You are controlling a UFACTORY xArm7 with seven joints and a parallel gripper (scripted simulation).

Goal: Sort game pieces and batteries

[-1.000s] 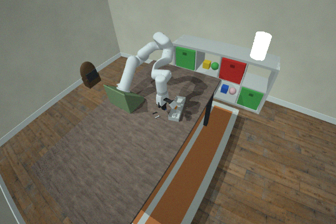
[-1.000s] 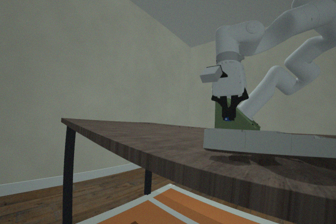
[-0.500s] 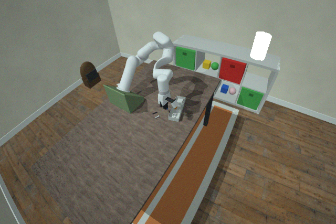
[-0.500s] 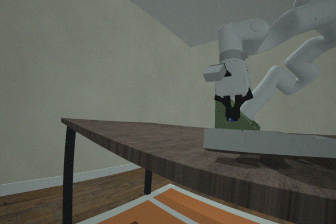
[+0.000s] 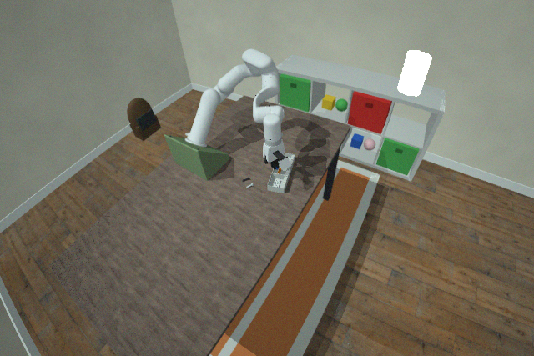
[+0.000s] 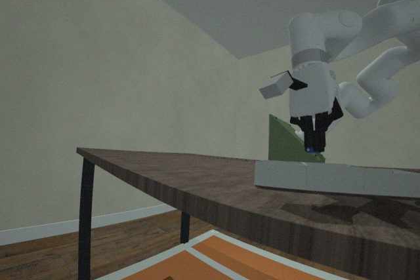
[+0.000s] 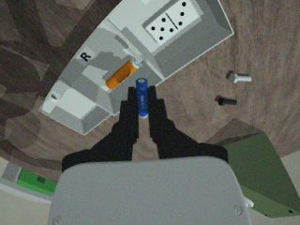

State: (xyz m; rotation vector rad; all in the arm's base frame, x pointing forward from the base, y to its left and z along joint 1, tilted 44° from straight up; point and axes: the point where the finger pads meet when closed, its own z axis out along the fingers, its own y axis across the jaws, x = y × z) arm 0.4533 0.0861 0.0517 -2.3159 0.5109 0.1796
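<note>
My gripper point(image 7: 142, 97) point(image 5: 274, 166) point(image 6: 314, 148) is shut on a small blue battery point(image 7: 142, 93) point(image 6: 308, 149), held level. It hangs a little above the near edge of the bin marked R point(image 7: 93, 77), the middle one of a white row of bins point(image 6: 322, 175). An orange battery point(image 7: 122, 74) lies inside bin R. A white domino point(image 7: 169, 22) with black dots lies in the bin marked S point(image 7: 208, 7) point(image 5: 276, 188). The third bin point(image 7: 69, 107), at the far end of the row, looks empty.
A white bolt point(image 7: 239, 78) point(image 5: 249, 185) and a black screw point(image 7: 225, 100) point(image 5: 246, 179) lie on the table beside bin S. The arm's green base point(image 5: 198, 156) point(image 7: 262, 175) point(image 6: 281, 144) stands behind. The table edge point(image 5: 321, 179) runs close to the bins.
</note>
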